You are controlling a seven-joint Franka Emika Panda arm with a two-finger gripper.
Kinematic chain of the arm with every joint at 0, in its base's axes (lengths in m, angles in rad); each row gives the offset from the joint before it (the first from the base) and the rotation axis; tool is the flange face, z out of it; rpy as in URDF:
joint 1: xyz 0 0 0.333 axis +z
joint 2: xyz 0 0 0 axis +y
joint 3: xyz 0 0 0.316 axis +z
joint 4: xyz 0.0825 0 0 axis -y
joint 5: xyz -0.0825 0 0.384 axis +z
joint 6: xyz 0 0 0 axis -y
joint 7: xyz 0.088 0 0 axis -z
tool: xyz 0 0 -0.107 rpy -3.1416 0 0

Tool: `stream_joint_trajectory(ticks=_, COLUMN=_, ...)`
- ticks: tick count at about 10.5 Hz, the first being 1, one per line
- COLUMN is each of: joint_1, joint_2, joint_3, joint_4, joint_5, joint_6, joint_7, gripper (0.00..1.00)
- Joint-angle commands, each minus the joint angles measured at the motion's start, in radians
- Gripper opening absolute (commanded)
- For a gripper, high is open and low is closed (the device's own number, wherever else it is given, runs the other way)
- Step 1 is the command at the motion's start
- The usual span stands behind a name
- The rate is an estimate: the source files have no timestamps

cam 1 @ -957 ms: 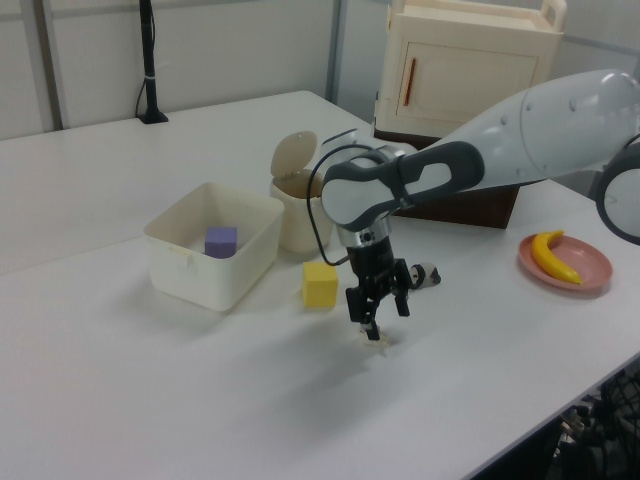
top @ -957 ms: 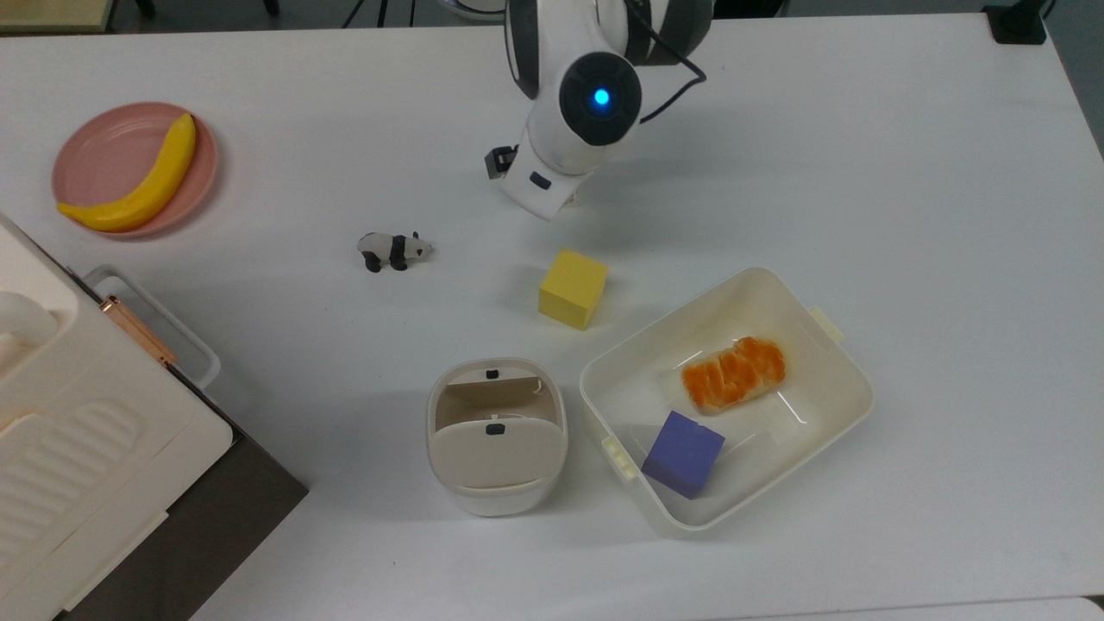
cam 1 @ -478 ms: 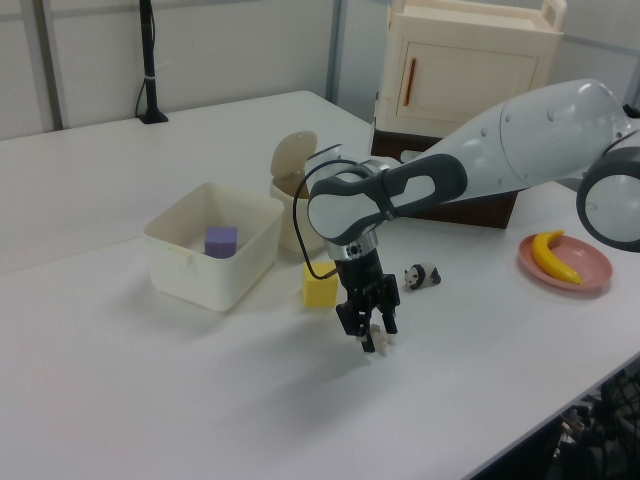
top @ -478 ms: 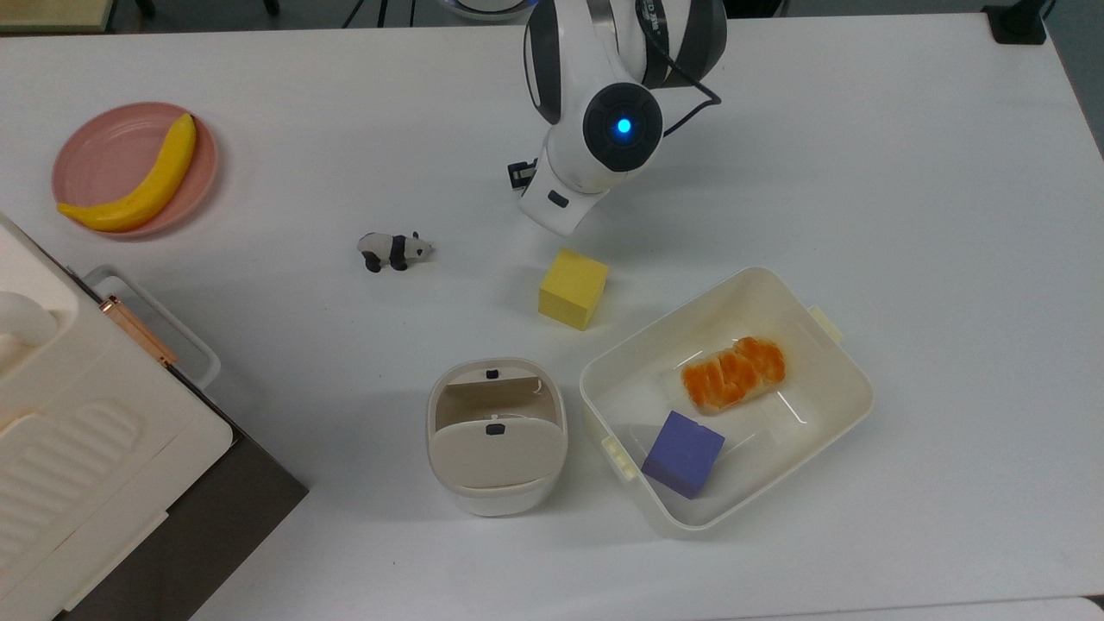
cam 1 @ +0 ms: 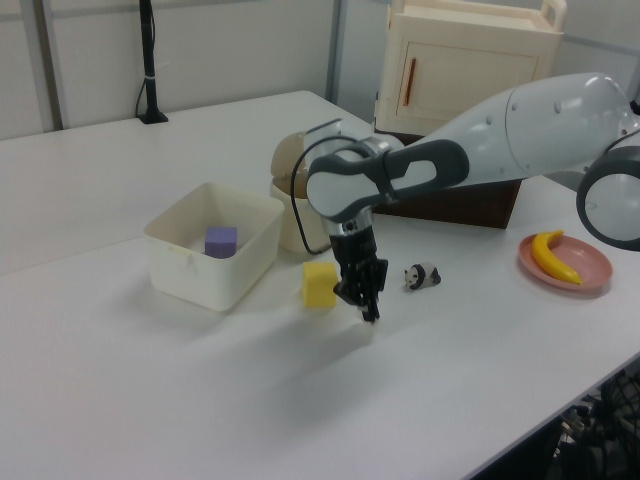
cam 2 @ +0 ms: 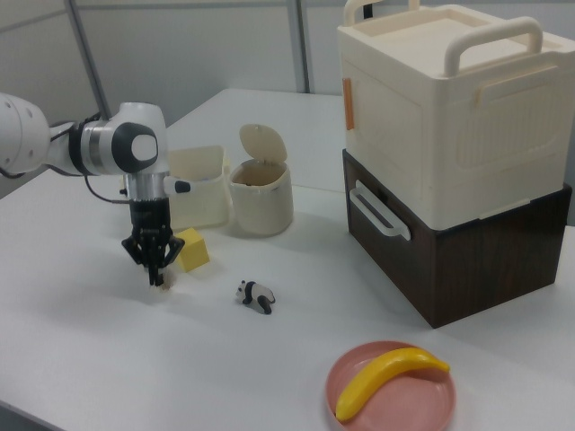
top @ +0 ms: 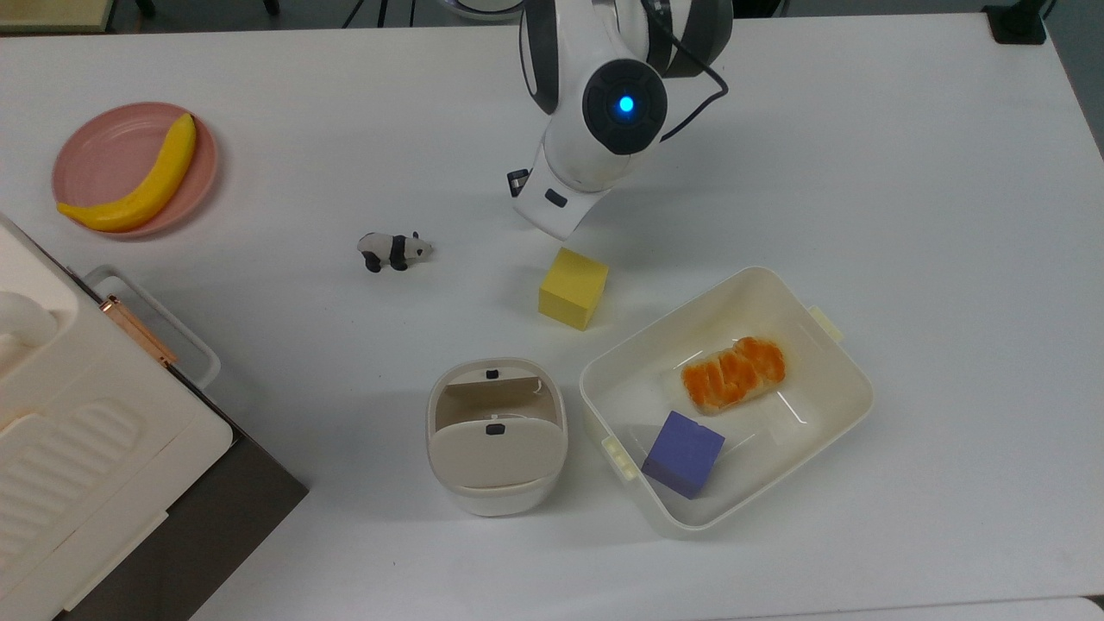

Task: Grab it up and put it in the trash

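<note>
My gripper (cam 1: 368, 306) hangs just above the table, right of the yellow cube (cam 1: 320, 285) in the left view. Its fingers are drawn together. The paper wad is hidden between them, and no wad lies loose on the table below. In the right view the gripper (cam 2: 157, 272) hangs left of the cube (cam 2: 190, 250). The trash bin (top: 496, 435), off-white with its flap lid swung up, stands below the cube (top: 573, 289) in the top view. It also shows in the left view as the bin (cam 1: 295, 205) behind my arm and in the right view as the bin (cam 2: 260, 193).
A cream tub (top: 849, 379) right of the bin holds a purple cube (top: 684, 453) and an orange pastry (top: 733, 373). A panda figurine (top: 394, 250) lies left of the yellow cube. A pink plate (top: 95, 159) with a banana (top: 142, 185) and a tall cabinet (cam 2: 449, 153) stand at the top view's left.
The gripper came down onto the paper wad and shut on it. The wad no longer lies loose on the table.
</note>
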Motion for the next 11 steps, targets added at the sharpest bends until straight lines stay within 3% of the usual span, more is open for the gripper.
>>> stream_joint_trajectory(ticks=1, joint_1=-0.018, joint_2=-0.013, joint_3=-0.006, joint_4=0.092, joint_5=-0.013, joint_6=-0.008, joint_7=0.021, gripper=0.00)
stream_joint_trajectory(ticks=4, joint_1=-0.070, joint_2=-0.005, joint_3=-0.009, joint_4=0.205, joint_5=-0.011, joint_6=0.017, joint_7=0.021, gripper=0.00)
stream_joint_trajectory(ticks=9, joint_1=-0.144, joint_2=-0.001, joint_3=-0.008, joint_4=0.247, joint_5=0.006, joint_6=0.499, joint_7=0.024, gripper=0.00)
stream_joint_trajectory(ticks=10, joint_1=-0.152, joint_2=0.002, joint_3=-0.008, joint_4=0.246, joint_5=0.012, joint_6=0.571, joint_7=0.024, gripper=0.02)
stream_joint_trajectory(ticks=11, joint_1=-0.153, joint_2=0.022, joint_3=-0.008, joint_4=0.247, joint_5=0.012, joint_6=0.622, joint_7=0.022, gripper=0.14)
